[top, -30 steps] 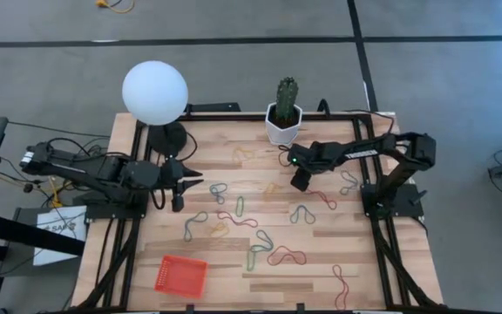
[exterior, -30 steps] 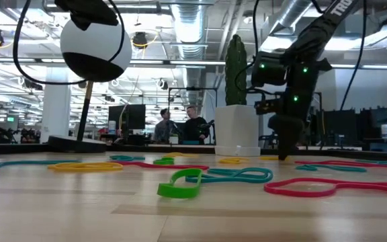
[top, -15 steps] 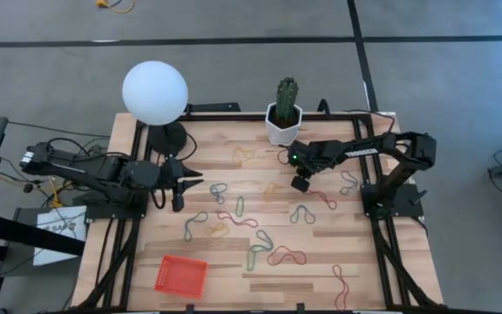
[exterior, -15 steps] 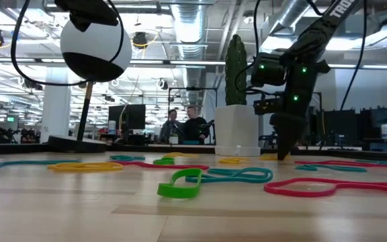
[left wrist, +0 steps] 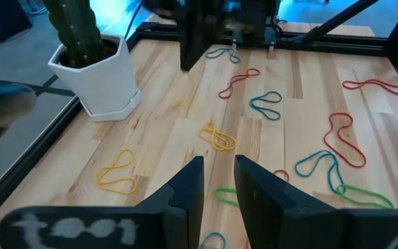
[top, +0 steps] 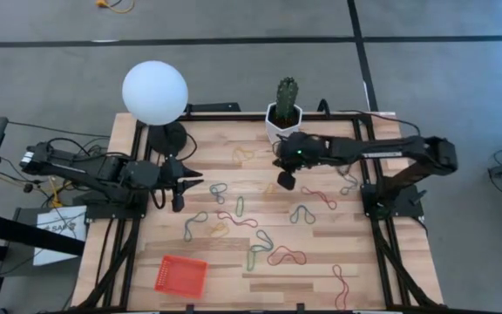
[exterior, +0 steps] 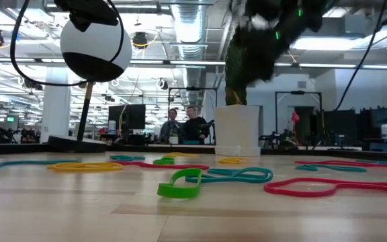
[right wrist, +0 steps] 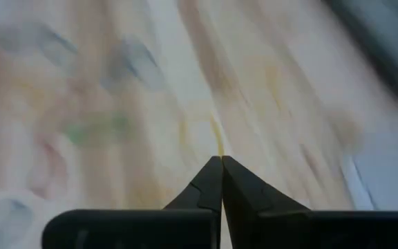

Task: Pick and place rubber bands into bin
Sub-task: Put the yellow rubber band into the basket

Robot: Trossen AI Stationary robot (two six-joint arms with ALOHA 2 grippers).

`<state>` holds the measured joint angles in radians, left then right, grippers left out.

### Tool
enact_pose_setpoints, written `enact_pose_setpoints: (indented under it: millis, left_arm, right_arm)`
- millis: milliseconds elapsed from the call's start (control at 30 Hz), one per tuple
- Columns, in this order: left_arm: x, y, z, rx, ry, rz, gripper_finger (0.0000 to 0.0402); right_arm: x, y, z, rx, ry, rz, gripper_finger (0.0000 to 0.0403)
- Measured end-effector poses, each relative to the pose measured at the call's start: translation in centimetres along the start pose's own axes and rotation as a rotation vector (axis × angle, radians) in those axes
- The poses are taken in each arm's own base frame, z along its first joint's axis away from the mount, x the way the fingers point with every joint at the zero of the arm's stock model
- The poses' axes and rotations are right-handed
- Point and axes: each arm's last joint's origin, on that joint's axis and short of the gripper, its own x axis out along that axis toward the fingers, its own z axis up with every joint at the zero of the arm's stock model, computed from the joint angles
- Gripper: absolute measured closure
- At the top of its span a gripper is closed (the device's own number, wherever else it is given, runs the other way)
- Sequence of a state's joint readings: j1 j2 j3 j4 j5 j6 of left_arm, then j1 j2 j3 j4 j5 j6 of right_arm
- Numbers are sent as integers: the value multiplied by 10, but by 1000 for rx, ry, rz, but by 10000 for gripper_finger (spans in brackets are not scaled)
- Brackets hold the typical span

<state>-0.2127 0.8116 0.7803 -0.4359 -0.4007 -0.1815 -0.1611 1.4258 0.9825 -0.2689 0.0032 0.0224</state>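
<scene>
Several rubber bands in red, green, teal and tan lie flat on the wooden table, among them a tan one [top: 269, 187] and a red one [top: 322, 197]. The orange-red bin [top: 181, 275] stands near the front left. My right gripper [top: 284, 181] hangs shut above the table's middle, near the cactus pot, slanting down toward the left. A tan band is held between its tips [right wrist: 221, 160]. The band hangs blurred above the table just ahead of them. My left gripper [top: 181, 187] waits at the left, its fingers [left wrist: 185, 190] a little apart with nothing between them.
A white hexagonal cactus pot [top: 283, 122] stands at the far edge, close to my right arm. A lamp with a white globe [top: 154, 92] stands at the far left corner. Black frame rails border the table. People stand far off in the room behind.
My right gripper has risen from the table, where its tips stood pointing down beside the red band. It has swung toward the table's left edge and tipped up to a slant. It has lifted a tan band off the table; the other bands lie as before.
</scene>
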Motion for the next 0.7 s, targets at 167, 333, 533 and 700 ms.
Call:
enact_pose_setpoints:
  millis: [167, 333, 533, 700]
  left_arm:
    - [0, 0, 0, 45, -1, 1, 329]
    - [0, 0, 1, 78, -8, 4, 329]
    - [0, -1, 5, 100, -49, -9, 318]
    - [0, -1, 6, 101, -56, -5, 294]
  right_arm:
    - [-10, 28, 29, -79, -243, 103, 402]
    - [3, 45, 39, -152, -324, 133, 402]
    - [27, 56, 59, -163, -402, 153, 403]
    - [51, 62, 77, -187, -411, 149, 403]
